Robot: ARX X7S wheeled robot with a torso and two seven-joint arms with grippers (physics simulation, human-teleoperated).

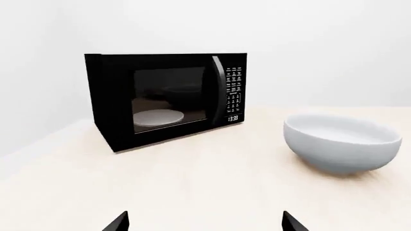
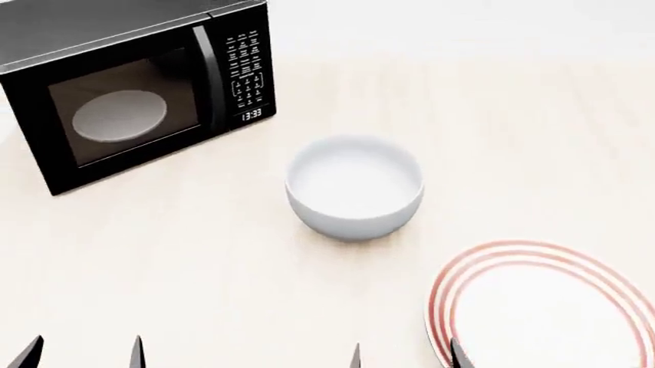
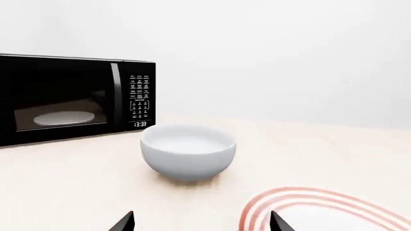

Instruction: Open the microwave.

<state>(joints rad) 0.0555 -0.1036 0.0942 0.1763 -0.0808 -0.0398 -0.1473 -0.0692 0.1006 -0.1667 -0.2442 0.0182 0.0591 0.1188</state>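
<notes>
The microwave is a black box with a grey top, standing at the far left of the table with its door shut. Through the glass I see the white turntable. Its vertical handle and button panel with the clock reading 13:33 are on its right side. It also shows in the left wrist view and the right wrist view. My left gripper is open and empty at the near left edge, far from the microwave. My right gripper is open and empty at the near edge.
A white bowl stands mid-table, right of the microwave, and shows in both wrist views. A white plate with red rings lies at the near right, beside my right gripper. The table is light wood.
</notes>
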